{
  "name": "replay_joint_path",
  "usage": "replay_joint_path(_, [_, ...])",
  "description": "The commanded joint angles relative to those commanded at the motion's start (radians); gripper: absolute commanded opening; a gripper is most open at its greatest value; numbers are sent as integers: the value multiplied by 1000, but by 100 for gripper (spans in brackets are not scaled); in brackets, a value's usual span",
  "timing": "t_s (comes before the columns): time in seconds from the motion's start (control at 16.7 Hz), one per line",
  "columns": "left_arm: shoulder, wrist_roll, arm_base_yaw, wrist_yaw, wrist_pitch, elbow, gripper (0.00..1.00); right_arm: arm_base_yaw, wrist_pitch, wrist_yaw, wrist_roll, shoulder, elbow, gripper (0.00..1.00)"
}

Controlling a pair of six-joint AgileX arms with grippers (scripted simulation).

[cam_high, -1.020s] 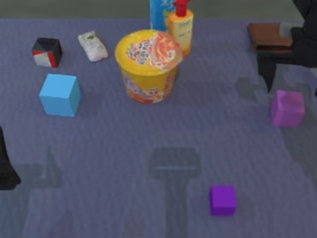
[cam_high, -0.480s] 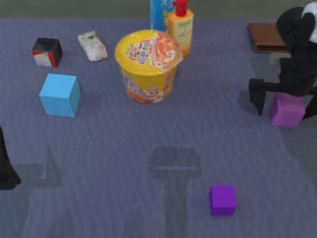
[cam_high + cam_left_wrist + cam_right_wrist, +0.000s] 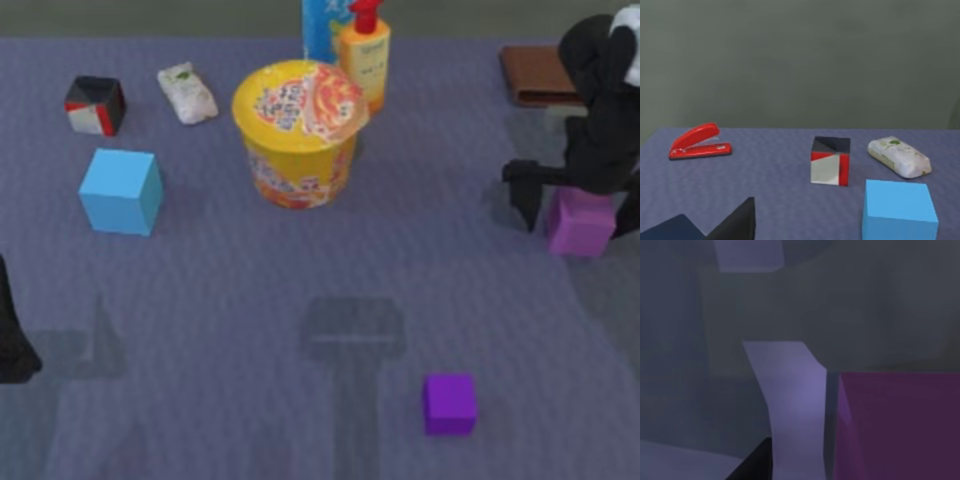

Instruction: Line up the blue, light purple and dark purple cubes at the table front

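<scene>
Top view, right tool [image 3: 580,200]: ours, lowered over the light purple cube [image 3: 581,225] near the bench's right edge; fingers spread, one dark finger [image 3: 522,190] standing clear on the cube's left, nothing clamped yet.
Light purple cube, handling: we judge it rigid, light, smooth-faced; flat parallel sides suit a pinch across the middle, square-on to avoid twisting.
Right wrist view: cube face [image 3: 900,425] fills one corner, a strip of bench [image 3: 790,405] between it and the finger tip.
Blue cube [image 3: 121,191]: left side, well apart; largest, needs a wide opening.
Dark purple cube [image 3: 449,404]: already near the front, right of centre.
Left tool [image 3: 735,225]: parked at the left edge; we cannot tell its opening.
Bystanders: noodle cup [image 3: 298,130], pump bottle [image 3: 365,60], brown wallet [image 3: 540,75], white packet [image 3: 187,92], black-red-white cube [image 3: 95,105], red stapler [image 3: 699,142].
Obstruction: none between light purple cube and front; wallet sits just behind our arm.
</scene>
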Motion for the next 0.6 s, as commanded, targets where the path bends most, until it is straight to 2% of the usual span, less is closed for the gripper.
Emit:
replay_joint_path(0.48, [0,0,0,0,0,0,100,0,0,0,0,0,0,2])
replay_joint_path(0.6, [0,0,0,0,0,0,100,0,0,0,0,0,0,0])
